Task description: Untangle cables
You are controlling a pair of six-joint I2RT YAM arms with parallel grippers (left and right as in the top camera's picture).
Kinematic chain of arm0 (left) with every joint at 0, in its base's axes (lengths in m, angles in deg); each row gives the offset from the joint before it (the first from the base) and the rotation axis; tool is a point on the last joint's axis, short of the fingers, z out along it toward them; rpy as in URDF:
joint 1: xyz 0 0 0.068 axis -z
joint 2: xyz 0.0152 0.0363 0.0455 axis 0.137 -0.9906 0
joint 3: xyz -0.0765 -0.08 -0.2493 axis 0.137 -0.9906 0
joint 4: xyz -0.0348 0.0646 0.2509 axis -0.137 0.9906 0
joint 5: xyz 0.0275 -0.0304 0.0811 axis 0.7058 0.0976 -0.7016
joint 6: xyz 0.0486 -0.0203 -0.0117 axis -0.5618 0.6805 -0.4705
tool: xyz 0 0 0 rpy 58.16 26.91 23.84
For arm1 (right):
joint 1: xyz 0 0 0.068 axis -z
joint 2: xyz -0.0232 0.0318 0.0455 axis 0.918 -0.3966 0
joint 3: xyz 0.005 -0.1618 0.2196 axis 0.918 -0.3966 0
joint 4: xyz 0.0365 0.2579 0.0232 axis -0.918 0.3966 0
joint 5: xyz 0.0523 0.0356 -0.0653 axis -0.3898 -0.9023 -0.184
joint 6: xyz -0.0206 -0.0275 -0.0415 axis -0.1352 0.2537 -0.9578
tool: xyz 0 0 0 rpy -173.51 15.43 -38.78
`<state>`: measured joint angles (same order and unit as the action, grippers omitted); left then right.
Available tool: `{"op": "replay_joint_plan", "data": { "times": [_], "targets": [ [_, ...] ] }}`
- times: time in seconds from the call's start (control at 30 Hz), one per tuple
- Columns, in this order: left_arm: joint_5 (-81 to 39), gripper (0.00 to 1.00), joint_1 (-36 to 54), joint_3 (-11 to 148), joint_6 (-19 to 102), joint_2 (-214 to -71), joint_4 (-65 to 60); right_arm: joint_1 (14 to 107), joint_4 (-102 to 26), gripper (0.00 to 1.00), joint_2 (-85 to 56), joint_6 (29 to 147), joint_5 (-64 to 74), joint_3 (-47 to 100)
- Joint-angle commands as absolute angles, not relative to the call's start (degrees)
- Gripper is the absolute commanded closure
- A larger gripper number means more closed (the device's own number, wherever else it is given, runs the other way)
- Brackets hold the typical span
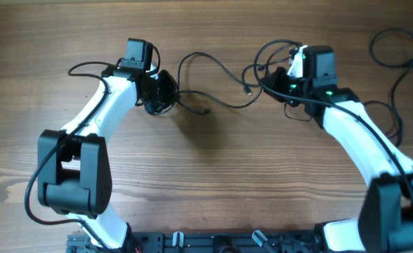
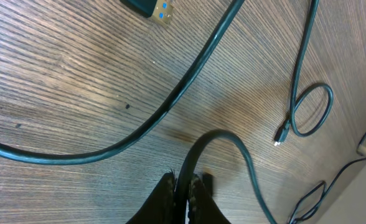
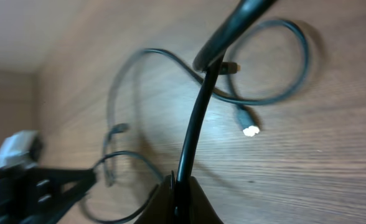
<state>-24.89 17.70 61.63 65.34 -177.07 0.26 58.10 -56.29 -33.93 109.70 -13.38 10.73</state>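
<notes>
Close to the robot's side, the left arm (image 1: 73,176) and the right arm (image 1: 361,140) come up from the near edge of the wooden tabletop (image 1: 213,183) and reach away over it. Farther out is the left gripper (image 1: 166,93). Its jaws are squeezed shut on a black cord, the left-hand cord (image 2: 217,135), which pops up from between them, bends over like a hook and drops back down to the right. Level with it on the other side is the right gripper (image 1: 277,81). Its jaws are shut too, pinching the right-hand cord (image 3: 198,106), a thin cord that runs up and away from them. The cables (image 1: 224,68) lie on the tabletop in the gap between the two grippers, in loose wavy loops that cross each other. Past the left jaws, a thicker cord (image 2: 189,81) sweeps across the wood in a long curve, and a plug with a blue tip (image 2: 161,11) lies beyond it. Off to the right of that, a thin cord makes a small ring (image 2: 320,85) with a tiny plug (image 2: 281,134) just beside it. Past the right jaws, a round loop (image 3: 305,59) lies flat, with a shiny-tipped plug (image 3: 248,124) just beside it. Farthest away, near the far right corner, one more cable (image 1: 403,31) curls in a loop, well apart from the rest.
</notes>
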Motion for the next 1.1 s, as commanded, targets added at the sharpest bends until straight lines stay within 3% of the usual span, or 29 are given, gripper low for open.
{"op": "replay_joint_plan", "data": {
  "times": [0.0,0.17,0.23,0.3,0.53,0.7,0.9,1.07],
  "targets": [
    [-26.46,0.82,18.29,62.05,64.16,-175.83,0.06,58.36,-56.23,0.96,-26.46,107.08,-15.42,11.15],
    [-26.48,0.32,19.53,62.05,63.94,-175.83,0.06,58.36,-55.22,0.96,-22.48,106.62,-15.39,11.15],
    [-26.70,0.16,20.04,62.05,62.61,-175.83,-0.20,58.36,-53.78,0.96,-22.33,103.69,-15.37,11.15],
    [-26.92,0.07,20.30,62.05,61.43,-175.83,-0.59,58.36,-52.14,0.95,-22.33,101.62,-14.98,11.15],
    [-27.82,0.04,20.37,62.05,60.97,-175.83,-0.83,58.36,-37.23,0.96,-21.28,97.51,-11.83,20.78],
    [-29.30,0.00,20.37,62.05,60.99,-175.83,-1.01,58.36,-20.82,0.96,-21.28,92.98,4.69,34.51],
    [-29.28,0.00,20.37,62.05,60.99,-175.83,-0.99,59.24,-18.94,0.96,-21.76,86.34,30.31,37.31],
    [-29.28,0.00,20.37,62.05,60.99,-175.83,-0.99,61.38,-19.97,0.96,-25.01,75.85,33.59,37.26]
  ]
}}
